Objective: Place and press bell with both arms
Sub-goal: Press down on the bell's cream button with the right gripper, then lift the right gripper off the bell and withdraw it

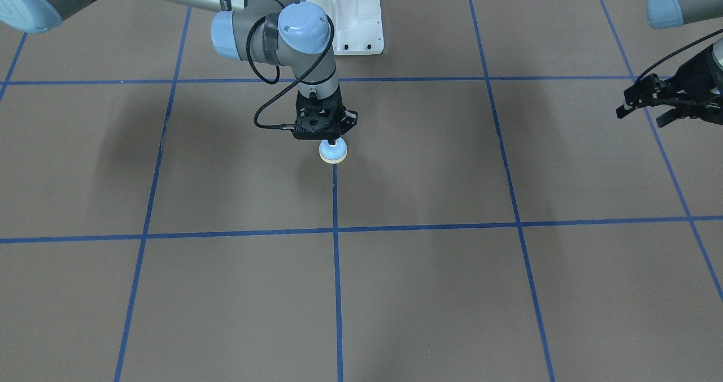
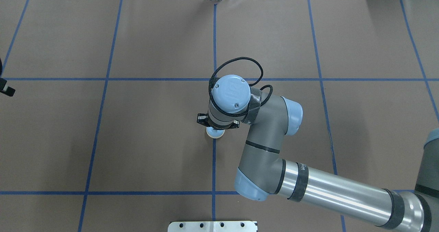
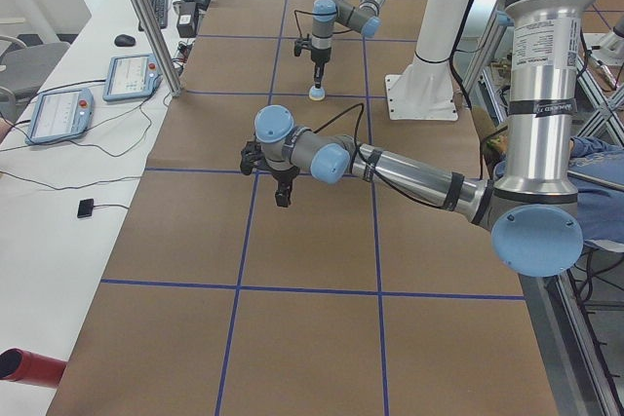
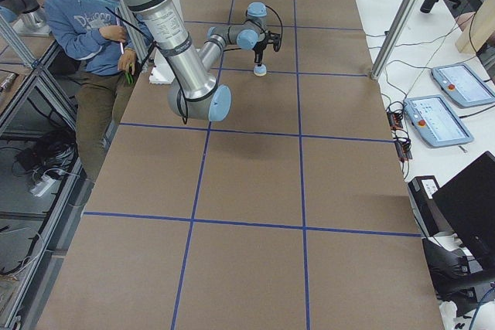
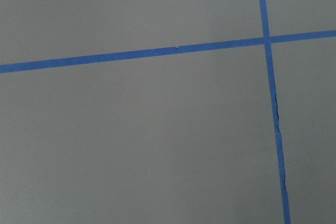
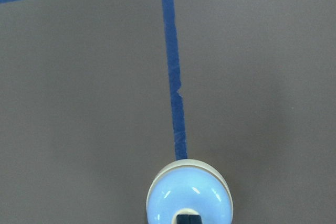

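Note:
The light-blue bell (image 1: 333, 152) with its cream base ring stands on a blue tape line near the table's middle. It also shows in the overhead view (image 2: 215, 133) and in the right wrist view (image 6: 188, 195). My right gripper (image 1: 333, 142) points straight down over it. Its black fingertips (image 6: 188, 217) are closed together on the bell's top button, which they hide. My left gripper (image 1: 641, 116) hangs far off to the side above bare table, open and empty. Its wrist view shows only tape lines.
The brown table (image 2: 154, 139) carries a grid of blue tape lines (image 1: 334, 201). The white pedestal (image 1: 356, 20) stands behind the bell. A person (image 4: 93, 28) sits beside the table's robot side. Tablets (image 3: 58, 114) lie on the side bench.

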Controlling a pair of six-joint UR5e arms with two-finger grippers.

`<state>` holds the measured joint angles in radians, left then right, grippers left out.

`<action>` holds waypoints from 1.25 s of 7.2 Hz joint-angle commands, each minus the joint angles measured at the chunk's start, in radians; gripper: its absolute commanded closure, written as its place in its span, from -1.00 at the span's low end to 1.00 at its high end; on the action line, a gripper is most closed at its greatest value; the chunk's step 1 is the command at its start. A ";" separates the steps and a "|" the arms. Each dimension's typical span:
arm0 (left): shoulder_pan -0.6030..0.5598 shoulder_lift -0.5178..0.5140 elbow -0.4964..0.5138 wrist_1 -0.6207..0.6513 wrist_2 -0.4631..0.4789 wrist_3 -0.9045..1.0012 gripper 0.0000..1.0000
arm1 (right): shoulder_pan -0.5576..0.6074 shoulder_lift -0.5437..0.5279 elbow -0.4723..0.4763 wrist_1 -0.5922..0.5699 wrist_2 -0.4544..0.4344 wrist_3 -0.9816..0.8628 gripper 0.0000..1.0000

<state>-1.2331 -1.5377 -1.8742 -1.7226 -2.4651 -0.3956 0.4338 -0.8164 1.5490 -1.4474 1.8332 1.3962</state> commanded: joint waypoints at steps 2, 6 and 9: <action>0.001 0.016 -0.016 0.000 -0.002 0.000 -0.97 | 0.045 -0.059 0.179 -0.104 0.030 -0.009 1.00; -0.003 0.027 -0.014 0.000 0.036 0.045 -0.97 | 0.268 -0.379 0.466 -0.110 0.208 -0.157 1.00; -0.104 0.099 0.025 0.003 0.084 0.316 -0.98 | 0.562 -0.686 0.529 -0.105 0.365 -0.606 0.32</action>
<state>-1.2858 -1.4682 -1.8736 -1.7213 -2.3930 -0.2003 0.8665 -1.3745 2.0642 -1.5560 2.1352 0.9993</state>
